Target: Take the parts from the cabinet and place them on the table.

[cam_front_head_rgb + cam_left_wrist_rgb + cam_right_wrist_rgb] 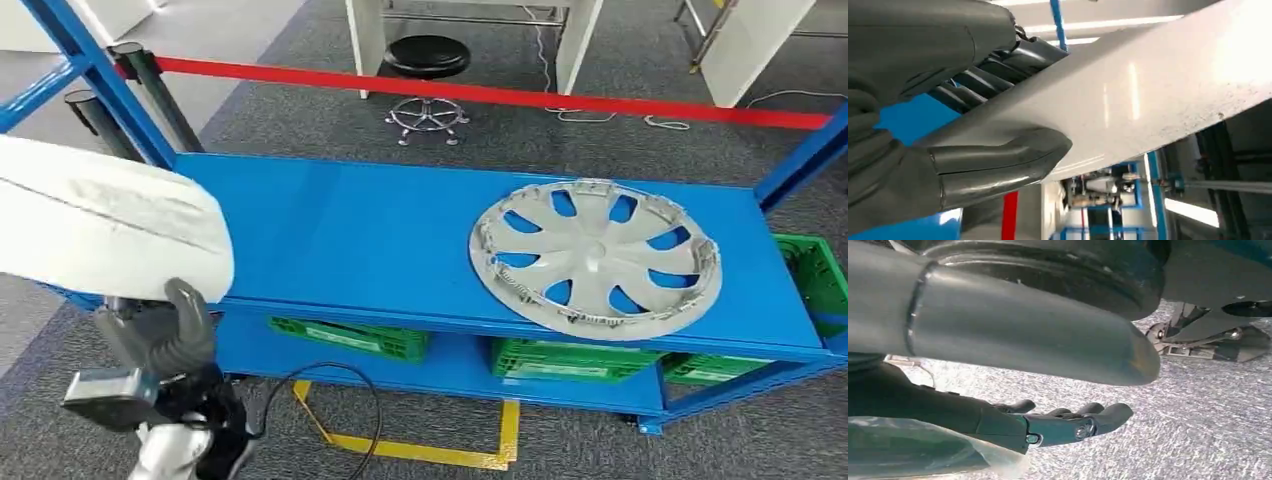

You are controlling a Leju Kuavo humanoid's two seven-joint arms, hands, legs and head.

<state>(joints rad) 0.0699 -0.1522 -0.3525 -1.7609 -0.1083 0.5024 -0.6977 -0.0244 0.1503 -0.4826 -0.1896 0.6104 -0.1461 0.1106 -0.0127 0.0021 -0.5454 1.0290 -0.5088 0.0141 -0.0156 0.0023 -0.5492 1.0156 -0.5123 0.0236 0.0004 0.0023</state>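
Gripping a white part (100,225), the left hand (160,335); right hand (1058,425) spread, holding nothing.

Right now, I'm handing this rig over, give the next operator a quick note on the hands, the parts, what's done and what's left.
Left hand: grips a large white panel, thumb on one face, fingers on the other, at the blue cabinet's left end.
Right hand: hangs over the grey carpet, fingers apart, holding nothing.
Not done: a silver wheel cover still lies flat on the cabinet's right half.
Left: set the panel down on the table, then the wheel cover too.
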